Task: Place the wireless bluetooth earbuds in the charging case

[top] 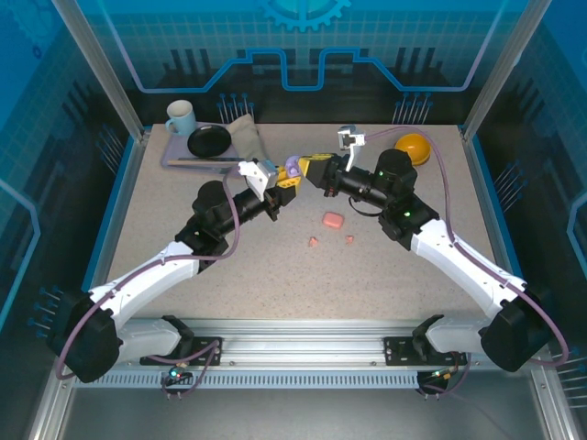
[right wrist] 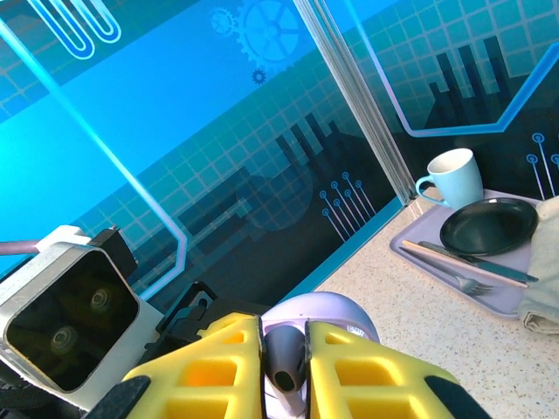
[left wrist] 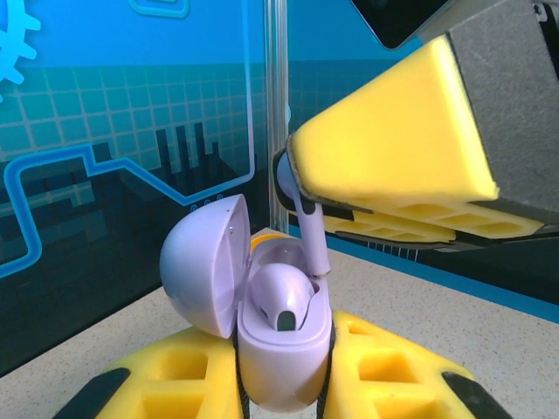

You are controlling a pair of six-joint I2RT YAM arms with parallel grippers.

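My left gripper point(left wrist: 281, 384) is shut on a pale purple charging case point(left wrist: 279, 367), held upright with its lid point(left wrist: 201, 262) swung open to the left. One purple earbud point(left wrist: 284, 297) sits in the case. My right gripper point(right wrist: 286, 367) is shut on a second purple earbud point(right wrist: 286, 358), right above the case, and the tip of its stem point(left wrist: 313, 236) touches the case's free slot. In the top view the left gripper point(top: 280, 179) and the right gripper point(top: 310, 168) meet over the table's middle, toward the back. Two pink earbuds point(top: 313, 242) point(top: 348, 239) lie on the table by a shut pink case point(top: 332, 220).
At the back left, a lilac tray point(top: 174, 160) holds a pale mug point(top: 180, 116), a black plate point(top: 209, 140), cutlery and a folded cloth point(top: 246, 136). An orange bowl point(top: 414, 146) stands upright at the back right. Printed walls enclose the table.
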